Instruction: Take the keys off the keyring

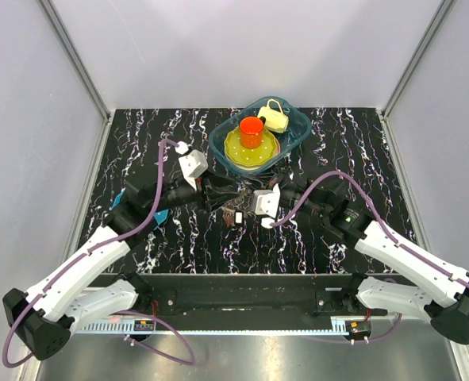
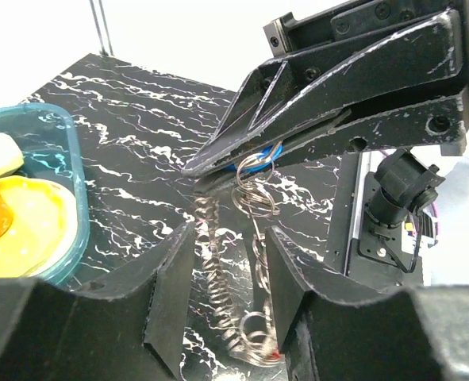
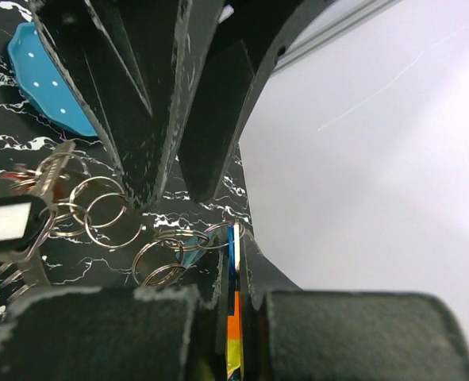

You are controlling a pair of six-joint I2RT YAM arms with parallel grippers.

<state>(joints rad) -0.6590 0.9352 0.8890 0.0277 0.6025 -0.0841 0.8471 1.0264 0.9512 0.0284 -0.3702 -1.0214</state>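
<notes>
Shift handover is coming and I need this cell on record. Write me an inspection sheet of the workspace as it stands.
Surface: black white-veined table; no damage seen.
Job's things: keys lie bunched between the arms; the keyring, a chain of linked rings, leads from them to a flat coloured tag.
Clutter: blue tub holding a yellow plate, an orange cup and a cream pitcher; blue disc on the table by the left arm.
Grippers: left gripper open, one finger on each side of the chain; right gripper shut on the tag.
Cables: purple cables loop along both arms; no snag seen.
Surroundings: pale walls, metal frame posts.
</notes>
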